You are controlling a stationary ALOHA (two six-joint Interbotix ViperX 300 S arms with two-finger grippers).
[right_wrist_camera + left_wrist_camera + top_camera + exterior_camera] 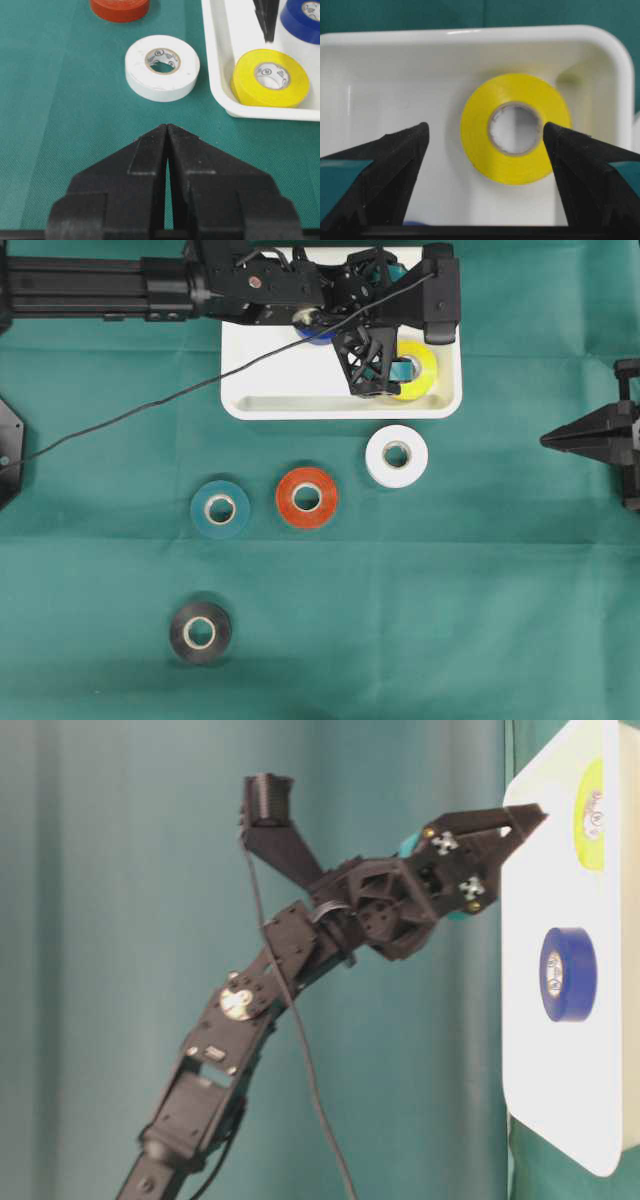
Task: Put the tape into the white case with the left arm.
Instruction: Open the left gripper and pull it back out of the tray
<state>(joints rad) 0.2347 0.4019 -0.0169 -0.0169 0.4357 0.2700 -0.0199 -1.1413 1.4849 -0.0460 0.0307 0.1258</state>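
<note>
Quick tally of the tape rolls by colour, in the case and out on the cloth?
In the white case:
yellow roll: 1
blue roll: 1
On the cloth:
white roll: 1
red roll: 1
teal roll: 1
black roll: 1
Total: 6

Bright, even lighting; focus uneven across views.

Soft short shadows under rolls on cloth (420,620) in overhead view. Mild glare on case (470,32) rim in left wrist view; shading in its right corner. Fingers (385,170) close to lens there, edges soft. Yellow tape (515,127) sharp. Table-level view hazy, backdrop streaked. Right gripper (166,145) slightly blurred up close; cloth weave crisp.
</note>
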